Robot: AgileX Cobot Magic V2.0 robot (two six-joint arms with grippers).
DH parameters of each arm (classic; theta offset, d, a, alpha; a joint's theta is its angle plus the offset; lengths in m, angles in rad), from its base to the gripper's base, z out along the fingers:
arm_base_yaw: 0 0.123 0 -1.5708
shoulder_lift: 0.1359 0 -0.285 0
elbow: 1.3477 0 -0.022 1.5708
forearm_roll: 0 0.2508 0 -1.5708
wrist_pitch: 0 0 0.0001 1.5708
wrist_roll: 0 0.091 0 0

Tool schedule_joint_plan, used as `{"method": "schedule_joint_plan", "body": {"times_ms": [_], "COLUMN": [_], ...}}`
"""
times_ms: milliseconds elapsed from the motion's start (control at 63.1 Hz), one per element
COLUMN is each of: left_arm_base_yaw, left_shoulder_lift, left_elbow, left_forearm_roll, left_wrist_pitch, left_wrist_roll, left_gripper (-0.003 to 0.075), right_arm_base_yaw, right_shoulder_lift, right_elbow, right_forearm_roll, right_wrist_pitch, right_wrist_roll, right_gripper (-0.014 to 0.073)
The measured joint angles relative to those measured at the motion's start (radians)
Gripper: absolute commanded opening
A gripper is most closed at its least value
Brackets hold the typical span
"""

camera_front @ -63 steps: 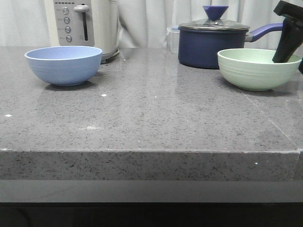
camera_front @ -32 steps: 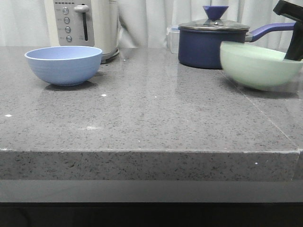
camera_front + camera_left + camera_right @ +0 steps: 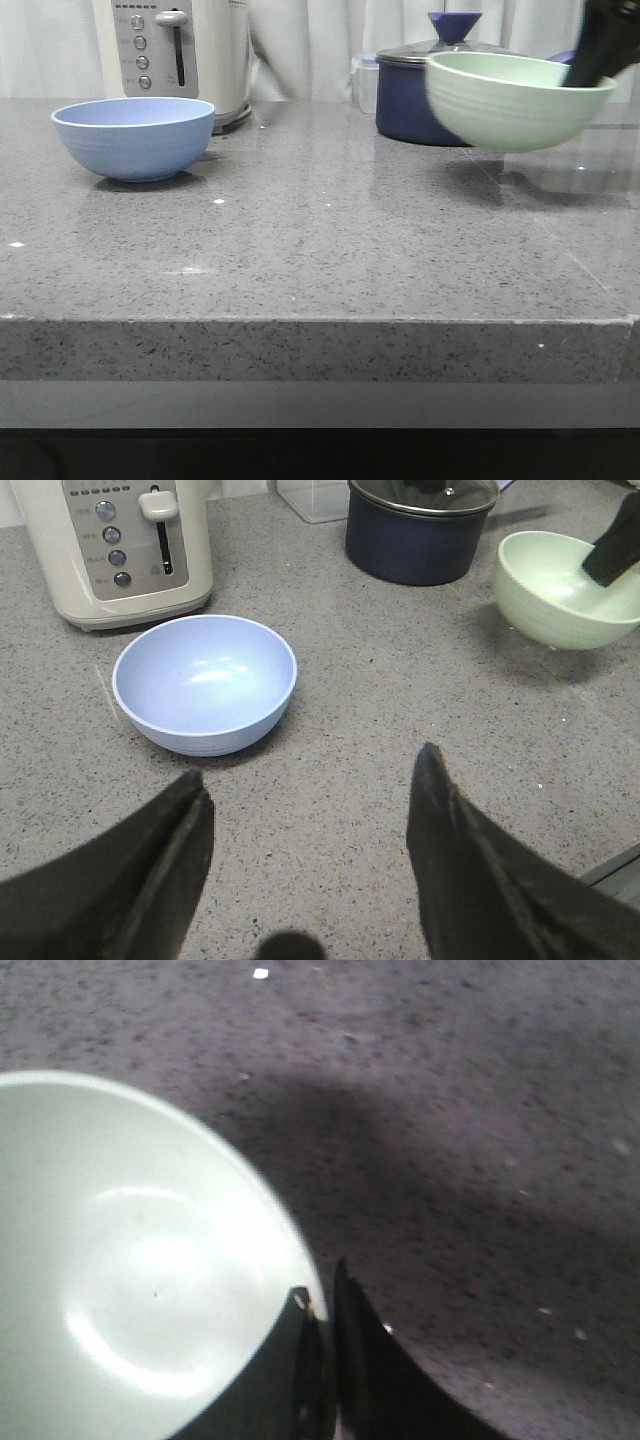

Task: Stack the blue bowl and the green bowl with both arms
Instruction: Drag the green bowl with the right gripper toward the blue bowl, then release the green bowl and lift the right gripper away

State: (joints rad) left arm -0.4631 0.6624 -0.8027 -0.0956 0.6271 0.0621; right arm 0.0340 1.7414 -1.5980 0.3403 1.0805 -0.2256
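Observation:
The blue bowl (image 3: 134, 136) rests on the grey counter at the left, in front of a toaster; it also shows in the left wrist view (image 3: 204, 683). My left gripper (image 3: 310, 800) is open and empty, hovering short of the blue bowl. The green bowl (image 3: 515, 100) hangs in the air at the right, above the counter. My right gripper (image 3: 597, 55) is shut on its right rim, one finger inside and one outside. In the right wrist view the green bowl (image 3: 130, 1280) fills the left side, with the gripper (image 3: 325, 1305) pinching its rim.
A cream toaster (image 3: 180, 55) stands behind the blue bowl. A dark navy lidded saucepan (image 3: 420, 95) stands behind the green bowl, with a clear plastic box (image 3: 365, 82) beside it. The counter's front edge (image 3: 320, 320) runs across the front view.
The green bowl has been lifted off the counter and carried up and to the left by my right gripper. The blue bowl has not moved.

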Motion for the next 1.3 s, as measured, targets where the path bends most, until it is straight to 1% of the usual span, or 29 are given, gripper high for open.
{"method": "schedule_joint_plan", "body": {"times_ms": [95,238,364,586,713,808,934,1077,1125,1299], "left_arm_base_yaw": [0.0,0.0,0.0,0.0,0.0,0.0,0.0,0.0,0.0,0.0], "left_shoulder_lift": [0.0,0.0,0.0,0.0,0.0,0.0,0.0,0.0,0.0,0.0], "left_elbow": [0.0,0.0,0.0,0.0,0.0,0.0,0.0,0.0,0.0,0.0], "left_forearm_roll": [0.0,0.0,0.0,0.0,0.0,0.0,0.0,0.0,0.0,0.0], "left_wrist_pitch": [0.0,0.0,0.0,0.0,0.0,0.0,0.0,0.0,0.0,0.0], "left_wrist_roll": [0.0,0.0,0.0,0.0,0.0,0.0,0.0,0.0,0.0,0.0], "left_gripper": [0.0418,0.0418,0.0418,0.0418,0.0418,0.0418,0.0418,0.0418,0.0418,0.0418], "right_arm_base_yaw": [0.103,0.196,0.236,0.255,0.255,0.255,0.255,0.255,0.255,0.255], "right_shoulder_lift": [0.007,0.046,0.087,0.132,0.137,0.137,0.137,0.137,0.137,0.121], "right_elbow": [-0.021,-0.057,-0.072,-0.072,-0.072,-0.072,-0.072,-0.073,-0.073,-0.088], "right_forearm_roll": [-0.046,-0.055,-0.06,-0.064,-0.068,-0.068,-0.068,-0.068,-0.068,-0.068], "right_wrist_pitch": [-0.004,-0.019,-0.031,-0.05,-0.066,-0.068,-0.07,-0.078,-0.081,-0.075], "right_wrist_roll": [0.042,0.091,0.112,0.128,0.129,0.129,0.129,0.129,0.129,0.132], "right_gripper": [-0.0055,-0.0055,-0.0055,-0.0042,0.0011,0.0078,0.0196,0.0286,0.0298,0.0293]}}
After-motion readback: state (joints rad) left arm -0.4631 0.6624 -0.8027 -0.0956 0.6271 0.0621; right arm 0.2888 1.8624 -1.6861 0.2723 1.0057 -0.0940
